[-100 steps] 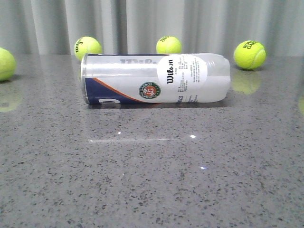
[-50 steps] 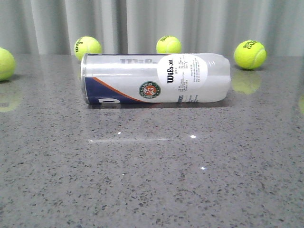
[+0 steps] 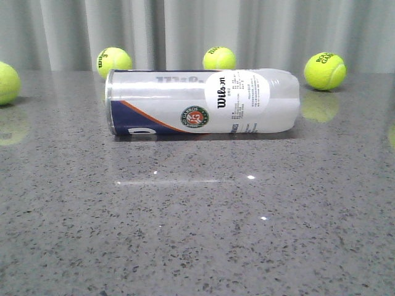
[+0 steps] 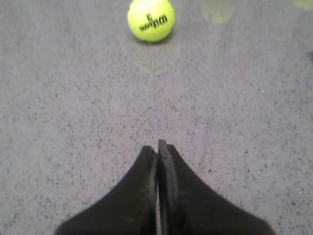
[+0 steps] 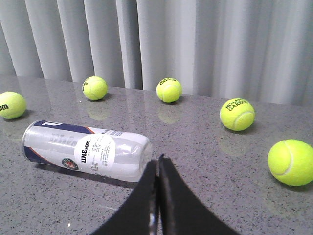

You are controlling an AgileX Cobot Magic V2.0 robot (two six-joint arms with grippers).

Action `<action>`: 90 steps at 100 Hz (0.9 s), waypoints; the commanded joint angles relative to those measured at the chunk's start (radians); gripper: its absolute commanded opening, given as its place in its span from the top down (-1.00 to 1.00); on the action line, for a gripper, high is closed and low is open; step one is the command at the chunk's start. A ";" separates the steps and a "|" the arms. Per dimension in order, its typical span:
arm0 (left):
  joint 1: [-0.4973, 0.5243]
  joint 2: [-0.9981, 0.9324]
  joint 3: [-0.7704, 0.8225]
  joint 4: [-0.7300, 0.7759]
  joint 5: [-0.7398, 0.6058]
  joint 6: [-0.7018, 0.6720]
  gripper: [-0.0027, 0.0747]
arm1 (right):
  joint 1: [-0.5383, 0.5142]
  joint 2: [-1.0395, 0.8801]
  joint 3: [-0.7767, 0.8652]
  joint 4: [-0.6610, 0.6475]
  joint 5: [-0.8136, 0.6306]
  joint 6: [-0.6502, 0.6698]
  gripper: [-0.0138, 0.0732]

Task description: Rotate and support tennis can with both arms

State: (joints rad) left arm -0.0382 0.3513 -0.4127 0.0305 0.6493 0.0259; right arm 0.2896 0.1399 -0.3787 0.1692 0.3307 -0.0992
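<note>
The tennis can (image 3: 203, 102) lies on its side on the grey speckled table, silver rim to the left, Wilson label and Roland Garros badge facing the front camera. It also shows in the right wrist view (image 5: 85, 150). No gripper shows in the front view. My right gripper (image 5: 158, 161) is shut and empty, its tips in front of the can's clear end in that view; I cannot tell if they touch. My left gripper (image 4: 157, 146) is shut and empty over bare table, the can out of its view.
Tennis balls lie along the back by the grey curtain: far left (image 3: 7, 82), back left (image 3: 113, 61), centre (image 3: 218, 58) and right (image 3: 324, 70). One more lies to the right in the right wrist view (image 5: 290, 162). A ball (image 4: 151, 19) lies ahead of the left gripper.
</note>
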 commanded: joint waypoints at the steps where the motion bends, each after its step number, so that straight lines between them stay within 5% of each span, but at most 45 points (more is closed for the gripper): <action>1: 0.001 0.099 -0.082 -0.010 0.014 -0.009 0.98 | -0.006 0.010 -0.024 -0.003 -0.086 -0.003 0.81; 18: 0.001 0.258 -0.154 -0.007 0.074 -0.009 0.73 | -0.006 0.010 -0.024 -0.003 -0.086 -0.003 0.81; 40: 0.001 0.387 -0.218 -0.031 0.076 -0.009 -0.38 | -0.006 0.010 -0.024 -0.003 -0.086 -0.003 0.81; 69: 0.001 0.519 -0.343 -0.250 0.067 -0.002 -0.42 | -0.006 0.010 -0.024 -0.003 -0.086 -0.003 0.81; 90: 0.001 0.661 -0.432 -0.553 0.144 0.163 -0.41 | -0.006 0.010 -0.024 -0.003 -0.086 -0.003 0.81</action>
State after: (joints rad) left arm -0.0382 0.9753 -0.7860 -0.3577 0.8103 0.1130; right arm 0.2896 0.1399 -0.3787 0.1692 0.3307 -0.0992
